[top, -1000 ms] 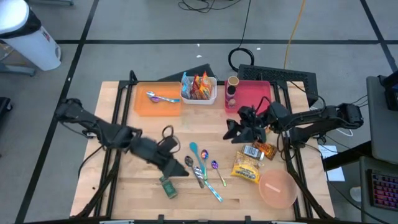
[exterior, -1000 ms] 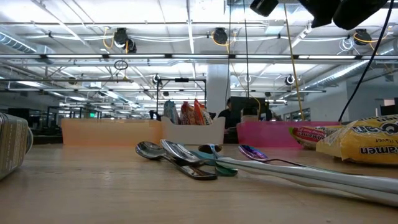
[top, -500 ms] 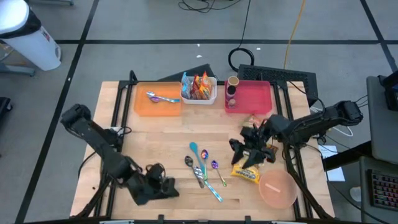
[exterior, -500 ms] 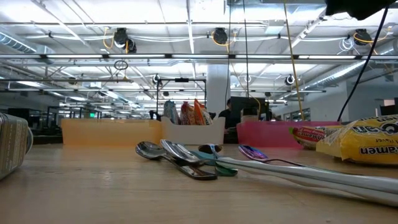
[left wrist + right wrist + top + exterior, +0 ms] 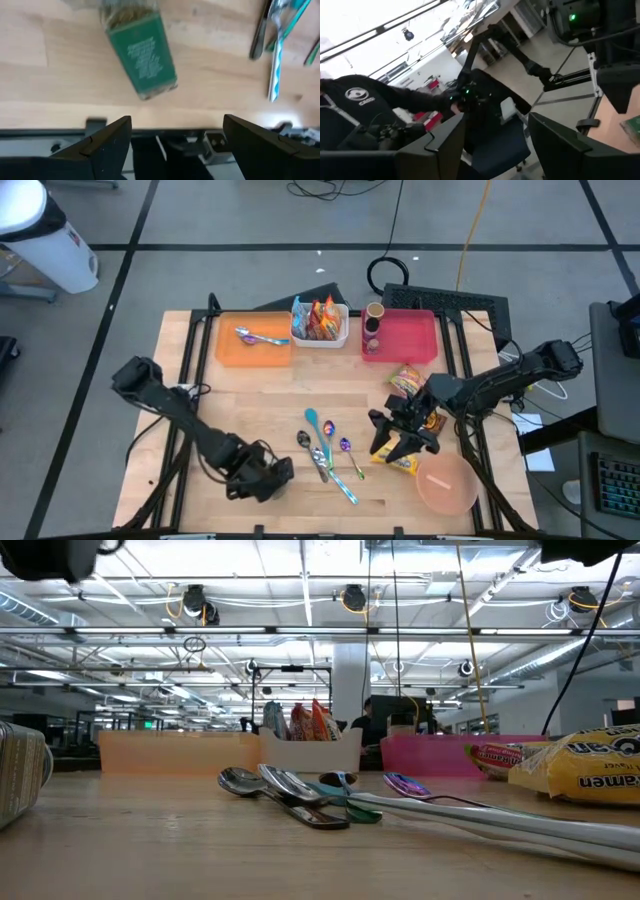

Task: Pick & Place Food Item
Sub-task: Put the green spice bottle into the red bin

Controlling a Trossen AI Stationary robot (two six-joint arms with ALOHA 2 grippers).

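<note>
While your left gripper point(image 5: 262, 476) hovers spread over the green packet point(image 5: 144, 56) near the table's front edge, the packet's long axis crosses the jaw gap; right gripper point(image 5: 405, 442) spread.

Even overhead light, soft shadows on the table point(image 5: 250, 395) in the high view. Low view: bright ceiling lights point(image 5: 300, 600) glare behind; near spoons point(image 5: 290, 795) sharp, far room soft. Left wrist view: green packet point(image 5: 145, 55) smeared by motion blur. Right wrist view: washed-out brightness along one edge, room tilted and blurred.
</note>
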